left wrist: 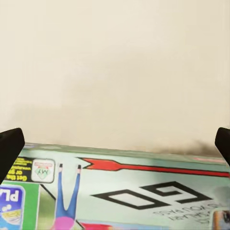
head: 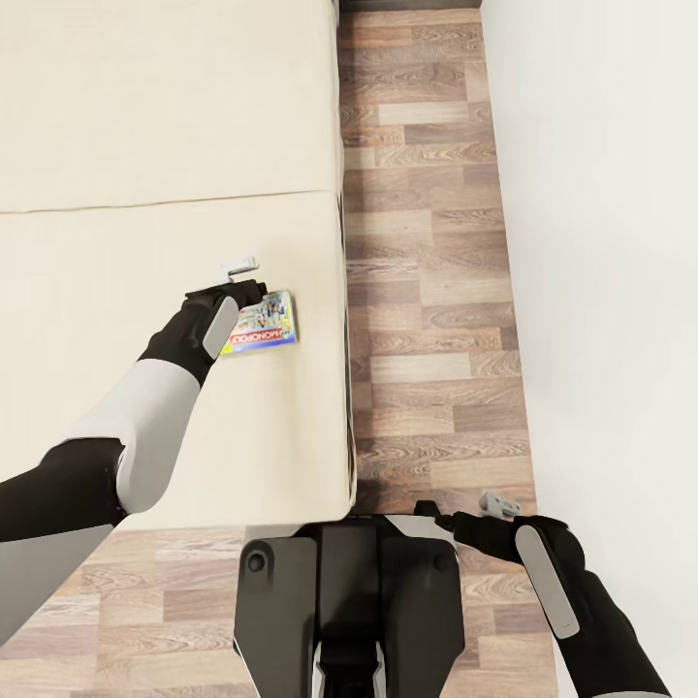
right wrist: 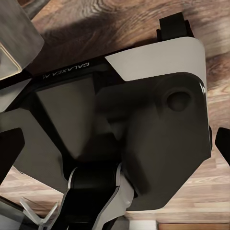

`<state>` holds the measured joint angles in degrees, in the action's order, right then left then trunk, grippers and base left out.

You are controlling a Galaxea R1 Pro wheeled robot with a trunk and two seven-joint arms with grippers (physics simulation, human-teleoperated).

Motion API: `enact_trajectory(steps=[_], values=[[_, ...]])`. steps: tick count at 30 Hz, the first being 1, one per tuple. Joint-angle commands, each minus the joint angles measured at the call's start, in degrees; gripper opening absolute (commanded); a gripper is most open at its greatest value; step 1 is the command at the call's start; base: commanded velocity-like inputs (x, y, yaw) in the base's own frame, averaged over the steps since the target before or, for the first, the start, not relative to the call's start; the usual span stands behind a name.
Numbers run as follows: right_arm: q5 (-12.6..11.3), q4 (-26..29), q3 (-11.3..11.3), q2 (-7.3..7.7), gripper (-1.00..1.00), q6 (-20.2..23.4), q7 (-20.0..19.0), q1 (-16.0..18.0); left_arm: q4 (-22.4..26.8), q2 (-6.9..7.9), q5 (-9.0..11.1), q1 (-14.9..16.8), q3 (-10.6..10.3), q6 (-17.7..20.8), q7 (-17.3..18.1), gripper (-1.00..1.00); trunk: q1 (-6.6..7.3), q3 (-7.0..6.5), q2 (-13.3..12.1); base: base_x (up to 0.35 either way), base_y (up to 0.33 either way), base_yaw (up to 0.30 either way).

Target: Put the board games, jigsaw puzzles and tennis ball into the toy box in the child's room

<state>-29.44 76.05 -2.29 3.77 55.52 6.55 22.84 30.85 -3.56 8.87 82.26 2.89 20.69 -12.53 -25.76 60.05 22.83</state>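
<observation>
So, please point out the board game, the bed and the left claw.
board game (head: 267, 325): head view, middle of its colourful cover.
bed (head: 145, 107): head view, bare beige mattress.
left claw (head: 250, 291): head view, midway between its fingertips, at the game's edge.

**Surface finishes: bed, floor, game box, robot shells**

Bed (head: 174, 126) mattress: beige, matt, cloth-like, smooth with one seam line across it; no sheen. Floor (head: 427, 242) on the right: wood-look planks, brown and grey grain, satin, faint reflection. Wall (head: 611, 242) far right: plain white, matt. Board game (head: 260, 325) near the mattress edge: printed cardboard or paper cover, bright colours, slightly glossy; in the left wrist view the cover (left wrist: 134, 191) looks smooth, print blurred, probably laminated. Left arm (head: 145, 427): white and black hard plastic shells, semi-gloss. Robot base (head: 349, 601): dark matt plastic, white glossy panel (right wrist: 163, 57) in the right wrist view.
</observation>
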Motion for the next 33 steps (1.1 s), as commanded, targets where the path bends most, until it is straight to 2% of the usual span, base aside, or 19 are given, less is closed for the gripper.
enact_trajectory(steps=[1, 33], values=[[-0.61, 0.06, 0.01, 0.01, 1.00, 0.21, 0.57, 0.01, 0.09, -0.04, 0.62, 0.01, 0.13, 0.23, -0.29, 1.00, -0.02, 0.06, 0.09, -0.070, 0.000, 0.000], [-0.69, 0.06, 0.01, 0.07, 1.00, 0.21, 0.57, 0.01, 0.09, -0.12, 0.62, 0.01, 0.01, 0.17, -0.15, 1.00, -0.02, 0.06, 0.09, -0.089, -0.077, 0.000]])
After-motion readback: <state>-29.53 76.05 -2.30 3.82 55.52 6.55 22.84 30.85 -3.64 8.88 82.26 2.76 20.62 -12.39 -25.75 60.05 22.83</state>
